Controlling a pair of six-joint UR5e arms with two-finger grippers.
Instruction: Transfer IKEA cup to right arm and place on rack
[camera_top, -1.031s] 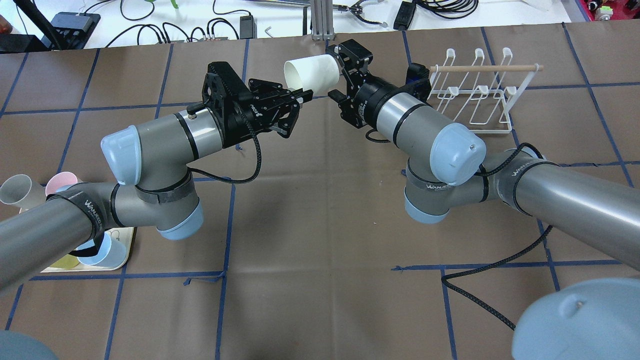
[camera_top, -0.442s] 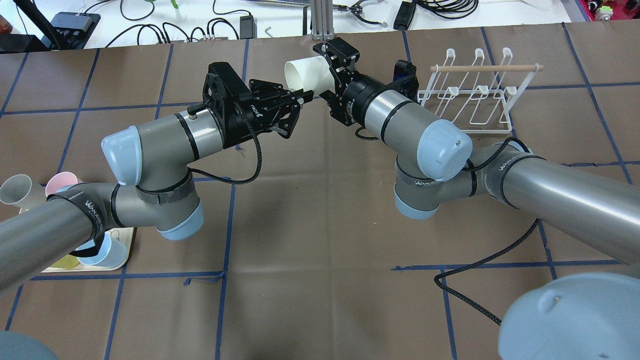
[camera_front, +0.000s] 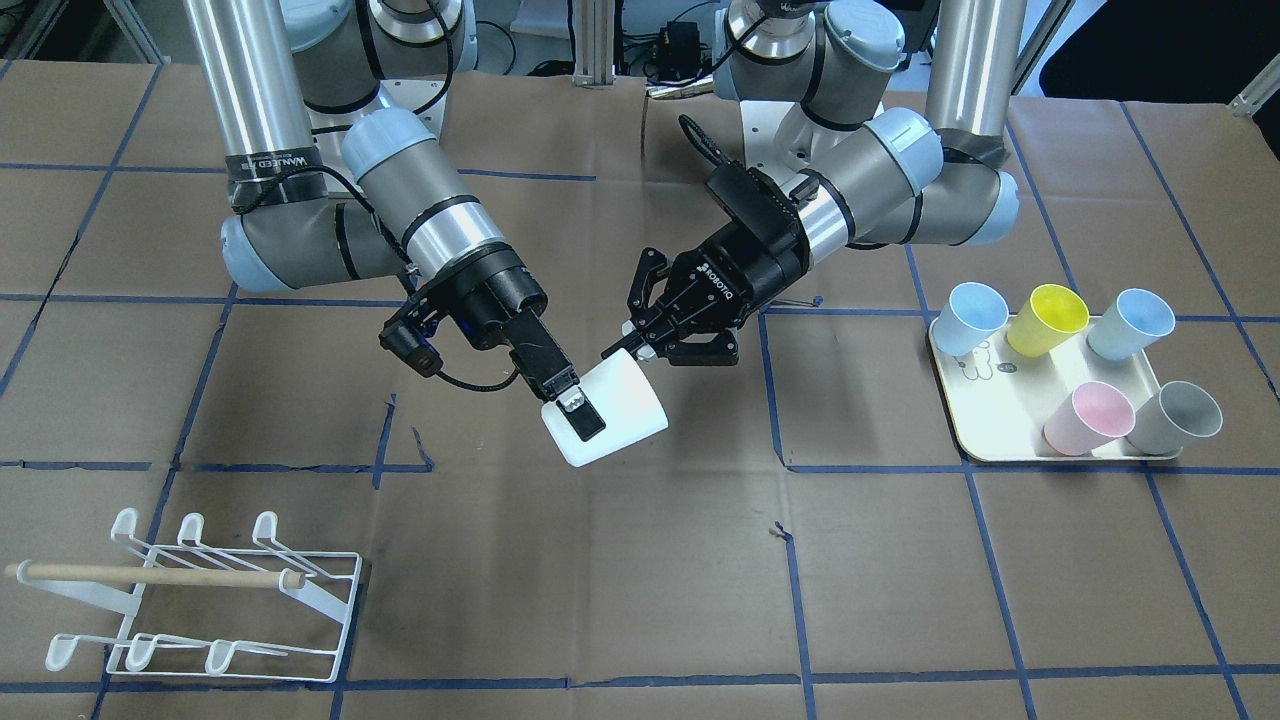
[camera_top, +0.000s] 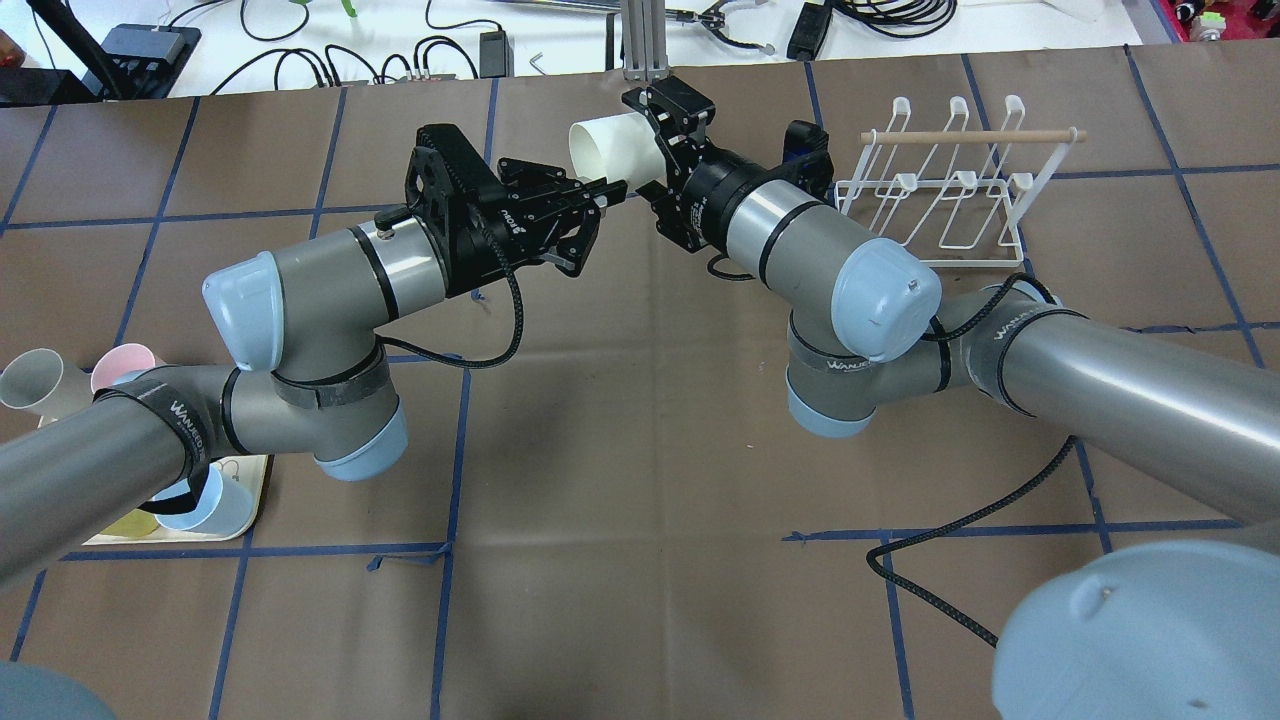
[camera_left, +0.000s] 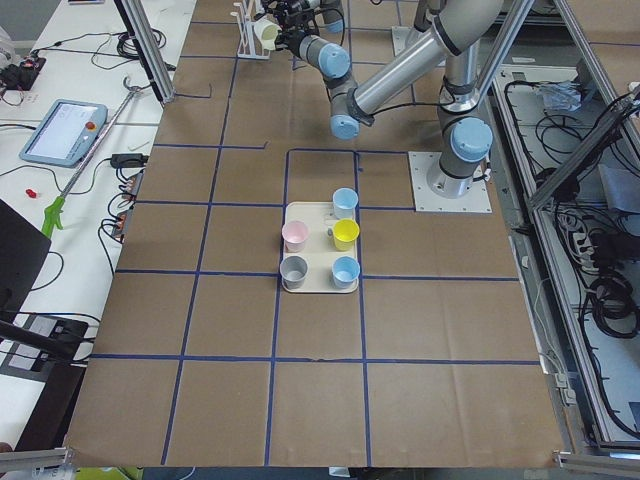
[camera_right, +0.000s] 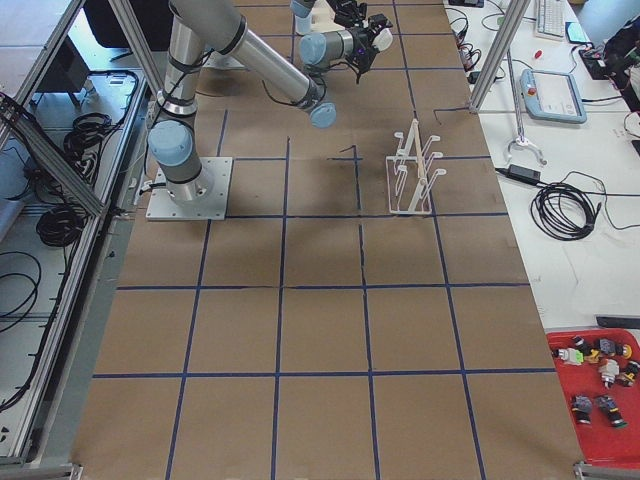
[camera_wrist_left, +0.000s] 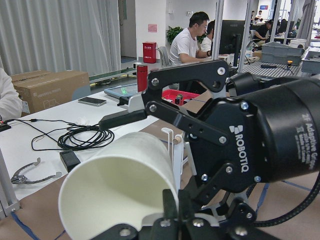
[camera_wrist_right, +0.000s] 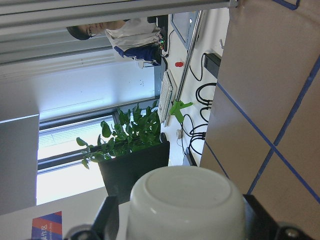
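A white cup (camera_front: 622, 398) hangs on its side in mid-air over the table's far middle. My left gripper (camera_front: 618, 352) is shut on the cup's rim at its open end; it also shows in the overhead view (camera_top: 605, 190). My right gripper (camera_front: 588, 422) straddles the cup's closed base end. Its jaws are open and stand close along the cup's sides. The overhead view shows the cup (camera_top: 612, 145) between the right gripper's fingers (camera_top: 640, 145). The right wrist view shows the cup's base (camera_wrist_right: 187, 200) centred between the fingers. The white wire rack (camera_top: 950, 190) with its wooden dowel stands beyond the right arm.
A cream tray (camera_front: 1000, 425) with several coloured cups sits on the left arm's side. The rack (camera_front: 200, 600) stands apart from both arms in the front view. A black cable (camera_top: 960, 530) hangs in the air from the right arm. Blue tape lines grid the brown cover.
My right gripper has moved left and inward, so its open jaws now reach around the cup's base end. The left gripper and the cup have stayed still.
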